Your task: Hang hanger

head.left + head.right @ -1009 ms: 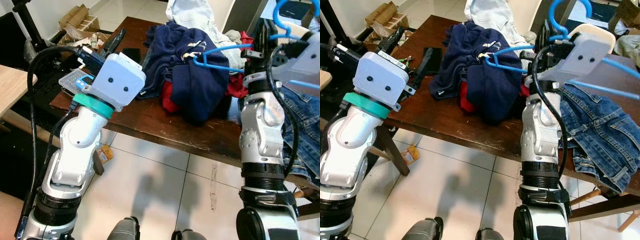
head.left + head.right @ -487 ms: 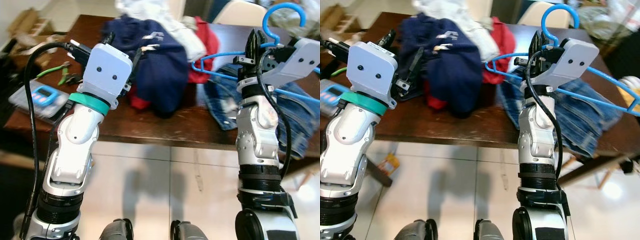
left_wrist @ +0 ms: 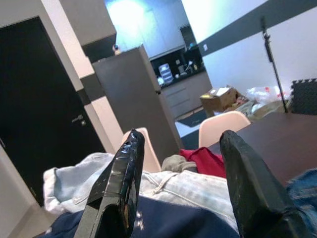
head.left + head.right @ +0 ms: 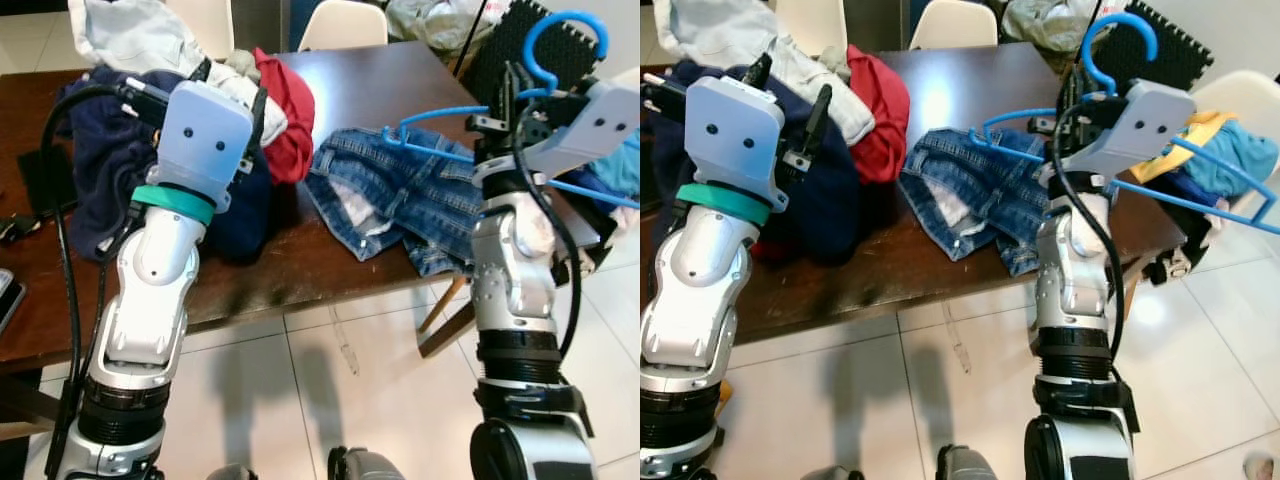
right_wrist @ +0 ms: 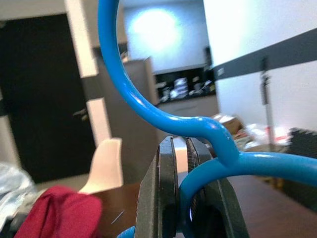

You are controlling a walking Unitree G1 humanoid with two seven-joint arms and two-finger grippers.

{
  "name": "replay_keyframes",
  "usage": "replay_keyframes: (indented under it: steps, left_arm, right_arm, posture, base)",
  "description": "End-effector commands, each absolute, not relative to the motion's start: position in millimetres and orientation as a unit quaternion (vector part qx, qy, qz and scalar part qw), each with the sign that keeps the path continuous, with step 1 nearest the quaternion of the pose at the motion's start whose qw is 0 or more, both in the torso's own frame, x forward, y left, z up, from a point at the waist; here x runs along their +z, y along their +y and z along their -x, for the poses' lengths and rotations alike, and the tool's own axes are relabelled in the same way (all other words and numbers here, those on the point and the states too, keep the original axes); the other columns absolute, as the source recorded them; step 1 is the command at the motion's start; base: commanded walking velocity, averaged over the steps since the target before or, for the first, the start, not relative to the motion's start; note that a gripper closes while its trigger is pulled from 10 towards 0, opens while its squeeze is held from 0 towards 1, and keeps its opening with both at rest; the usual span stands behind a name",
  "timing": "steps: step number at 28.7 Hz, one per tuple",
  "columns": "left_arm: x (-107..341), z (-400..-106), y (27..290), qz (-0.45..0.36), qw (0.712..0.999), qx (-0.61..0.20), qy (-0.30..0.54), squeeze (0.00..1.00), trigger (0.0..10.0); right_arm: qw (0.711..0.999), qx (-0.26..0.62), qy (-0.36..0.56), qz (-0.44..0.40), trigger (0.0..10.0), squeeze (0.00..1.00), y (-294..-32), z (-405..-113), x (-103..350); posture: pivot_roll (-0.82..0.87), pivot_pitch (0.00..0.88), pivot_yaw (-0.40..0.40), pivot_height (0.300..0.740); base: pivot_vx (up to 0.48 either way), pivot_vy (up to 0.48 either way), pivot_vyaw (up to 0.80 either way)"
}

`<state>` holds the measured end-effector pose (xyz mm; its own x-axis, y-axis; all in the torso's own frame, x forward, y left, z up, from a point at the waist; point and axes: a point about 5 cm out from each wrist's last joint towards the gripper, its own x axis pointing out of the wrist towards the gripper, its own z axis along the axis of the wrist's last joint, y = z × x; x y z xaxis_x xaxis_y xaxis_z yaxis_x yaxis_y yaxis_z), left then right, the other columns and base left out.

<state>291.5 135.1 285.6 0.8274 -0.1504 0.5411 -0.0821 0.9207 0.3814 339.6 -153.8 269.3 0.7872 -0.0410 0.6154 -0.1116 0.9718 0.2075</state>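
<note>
While the left end effector (image 3: 178, 183) hangs raised above the heap of clothes (image 4: 110, 170) at the left of the dark bench (image 4: 300, 270), its fingers (image 3: 119, 188) are spread and grip nothing. Jeans (image 4: 400, 195) lie mid-bench. To the right, the right end effector (image 5: 190, 198) is clenched on the blue hanger (image 4: 1120, 100) just under its hook, holding it upright above the bench's right edge.
</note>
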Motion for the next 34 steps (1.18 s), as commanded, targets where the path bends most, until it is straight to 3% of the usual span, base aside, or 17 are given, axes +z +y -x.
replay_keyframes:
  steps: [1,15,27,34]
  left_arm:
    - [286,-293,134,-0.199,0.936,-0.016,-0.289,0.00,10.0]
    - [288,-293,134,-0.236,0.924,0.007,-0.300,0.00,10.0]
    - [281,-267,117,-0.325,0.894,-0.066,-0.300,0.00,10.0]
    - [272,-244,127,-0.372,0.885,-0.065,-0.272,0.00,10.0]
  right_arm:
    - [0.939,0.021,-0.322,-0.116,10.0,0.00,-153,-341,269]
    - [0.939,0.024,-0.322,-0.119,10.0,0.00,-151,-342,269]
    - [0.939,0.019,-0.324,-0.117,10.0,0.00,-154,-342,269]
    - [0.941,0.024,-0.317,-0.115,10.0,0.00,-154,-344,266]
  posture:
    - [0.16,0.064,0.013,0.740]
    - [0.16,0.060,0.016,0.740]
    - [0.18,0.063,0.020,0.740]
    - [0.21,0.077,0.003,0.740]
  base:
    - [0.469,0.000,0.00]
    - [0.368,0.000,0.00]
    - [0.000,0.000,0.00]
    - [0.000,0.000,0.00]
